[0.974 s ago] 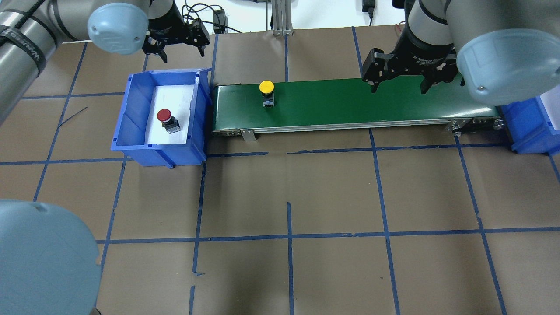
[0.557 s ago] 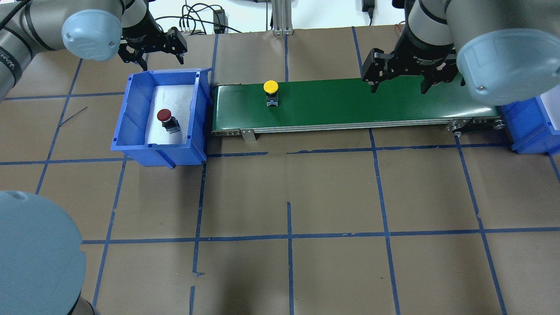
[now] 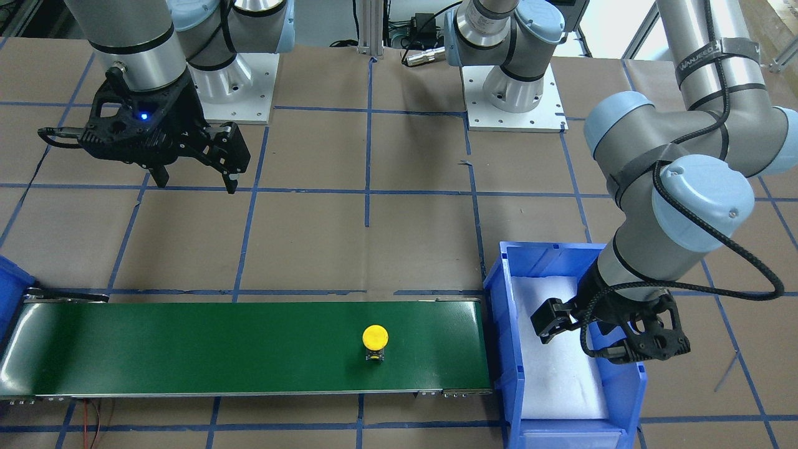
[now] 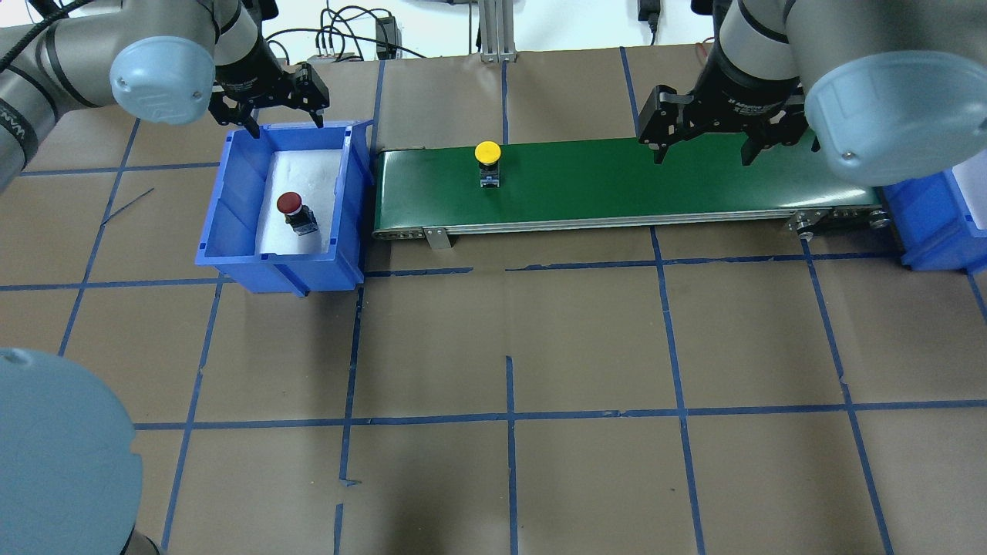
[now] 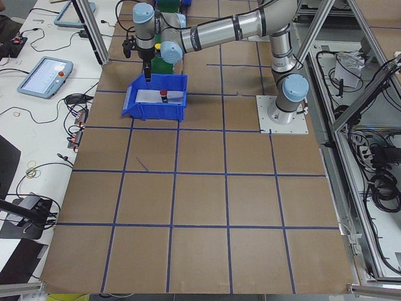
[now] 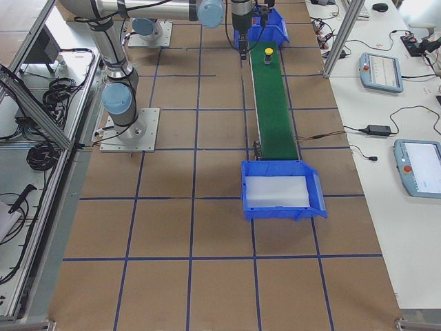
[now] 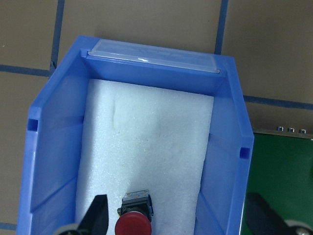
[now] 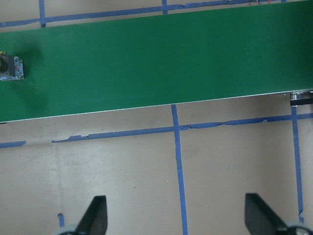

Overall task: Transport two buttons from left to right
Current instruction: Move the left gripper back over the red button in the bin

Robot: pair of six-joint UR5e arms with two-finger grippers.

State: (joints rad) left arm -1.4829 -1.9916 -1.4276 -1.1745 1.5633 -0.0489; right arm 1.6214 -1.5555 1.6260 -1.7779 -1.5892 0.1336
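Front-facing view: one long green belt (image 3: 187,349), smooth and slightly glossy, lies flat on the table (image 3: 312,237), which is covered in brown paper gridded with blue tape. The yellow button (image 3: 374,340) stands on the belt, round cap up on a short dark body, nearer the end that meets the left bin (image 3: 502,324). That bin is a blue plastic tub lined with a white foam pad (image 3: 561,386). The left gripper (image 3: 580,340) hangs above the bin, fingers spread, gripping nothing. The right gripper (image 3: 196,184), black and two-fingered, is spread wide and empty above the paper on the robot's side of the belt. Overhead view: I count two buttons, two bins, two grippers. The red button (image 4: 291,206) sits on the foam inside the left bin, one button in it. The right bin (image 4: 933,223), same blue plastic, sits at the belt's other end, partly cut off by the frame. Left side view: the red cap is a small dot in the bin below the near arm. Right side view: the right bin holds a white foam pad. Left wrist view: the red cap shows at the bottom edge between two dark fingertips (image 7: 98,215), touching neither. Right wrist view: the belt crosses the top with the yellow button's body at the left edge, and both fingertips are wide apart over paper.
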